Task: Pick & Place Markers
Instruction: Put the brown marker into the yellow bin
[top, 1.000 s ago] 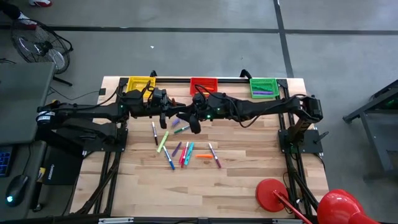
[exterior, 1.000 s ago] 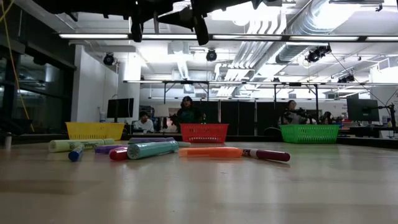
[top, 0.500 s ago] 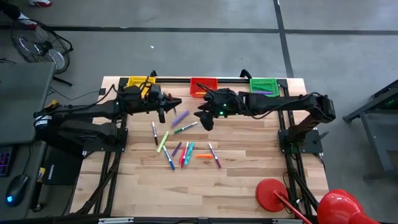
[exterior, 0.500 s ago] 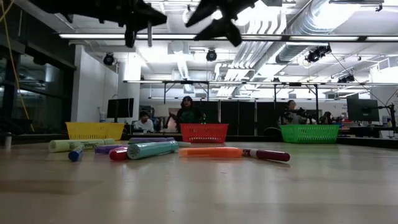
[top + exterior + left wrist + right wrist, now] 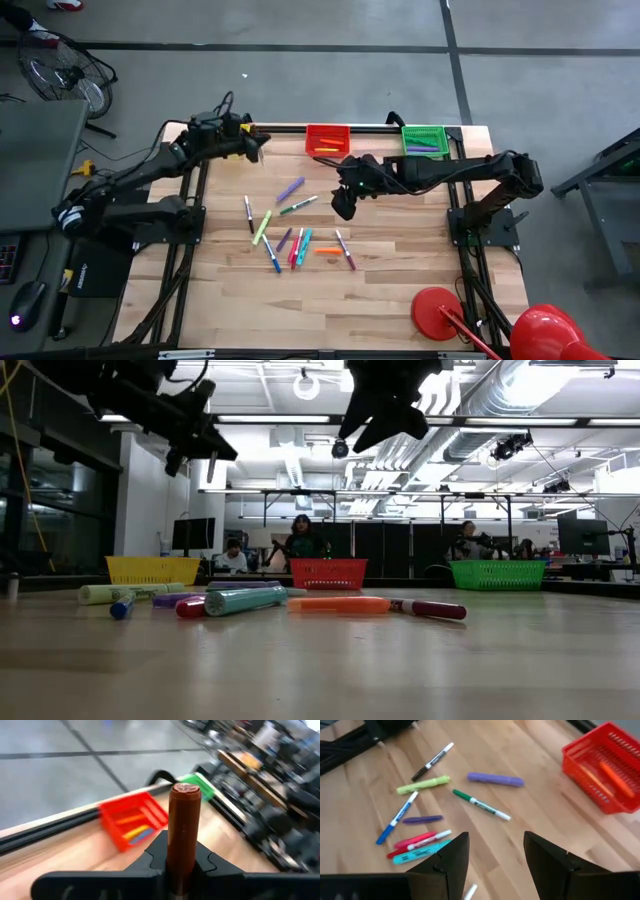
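My left gripper (image 5: 256, 144) is at the table's far left and is shut on a brownish-orange marker (image 5: 184, 820). The arm hides most of the yellow basket (image 5: 152, 569) from above. My right gripper (image 5: 343, 205) hangs open above the table's middle, tipped down toward loose markers. They lie flat on the wood: a purple one (image 5: 496, 780), a green one (image 5: 480, 806), a light green one (image 5: 424, 785), a black one (image 5: 434, 759), and a cluster (image 5: 295, 245) nearer the front. My left gripper pinches the brownish-orange marker between its two fingers (image 5: 150, 862), low on its barrel (image 5: 181, 857). The marker runs across the fingers, and its flat end (image 5: 186, 791) sticks up above them. It is lifted clear of the table.
A red basket (image 5: 327, 139) holding a few markers and a green basket (image 5: 423, 140) stand along the far edge. Red round stands (image 5: 440, 312) sit at the near right corner. Bare wood lies in front of the marker cluster.
My left gripper has swung from the table's middle toward the far left corner, carrying the marker, and now hangs by the yellow basket. My right gripper has drawn away from it toward the table's right and tipped its fingers downward. The loose markers have not moved.
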Action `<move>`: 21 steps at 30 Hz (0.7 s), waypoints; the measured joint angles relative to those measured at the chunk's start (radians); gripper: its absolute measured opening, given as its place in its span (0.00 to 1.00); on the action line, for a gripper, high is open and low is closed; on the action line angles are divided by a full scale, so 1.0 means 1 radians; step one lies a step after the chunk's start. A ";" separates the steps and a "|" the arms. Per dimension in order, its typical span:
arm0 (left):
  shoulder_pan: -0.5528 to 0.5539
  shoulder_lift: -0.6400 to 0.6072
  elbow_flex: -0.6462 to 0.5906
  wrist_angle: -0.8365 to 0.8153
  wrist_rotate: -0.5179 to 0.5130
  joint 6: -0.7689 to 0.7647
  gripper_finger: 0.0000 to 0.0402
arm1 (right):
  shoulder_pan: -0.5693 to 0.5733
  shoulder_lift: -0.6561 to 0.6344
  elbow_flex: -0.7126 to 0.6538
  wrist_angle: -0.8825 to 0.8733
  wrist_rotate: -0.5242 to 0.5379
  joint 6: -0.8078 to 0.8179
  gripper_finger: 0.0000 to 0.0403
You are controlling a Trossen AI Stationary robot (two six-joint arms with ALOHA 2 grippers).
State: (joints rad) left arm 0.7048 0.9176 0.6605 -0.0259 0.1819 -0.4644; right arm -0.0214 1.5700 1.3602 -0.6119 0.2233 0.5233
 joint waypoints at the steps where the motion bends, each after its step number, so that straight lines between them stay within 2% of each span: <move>1: 0.022 0.000 0.000 -0.007 -0.012 -0.012 0.05 | 0.003 0.000 0.000 0.000 0.014 0.000 0.44; 7: 0.155 0.001 0.000 -0.049 -0.067 -0.063 0.05 | 0.005 0.000 0.000 -0.002 0.040 0.000 0.44; 14: 0.298 0.016 0.000 -0.073 -0.155 -0.295 0.05 | 0.002 0.000 0.000 -0.002 0.077 0.001 0.44; 21: 0.343 0.093 0.000 -0.083 -0.267 -0.527 0.05 | 0.002 0.000 0.000 -0.002 0.111 0.015 0.43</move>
State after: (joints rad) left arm 1.0474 1.0108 0.6609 -0.1091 -0.0847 -0.9918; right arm -0.0193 1.5703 1.3602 -0.6136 0.3344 0.5386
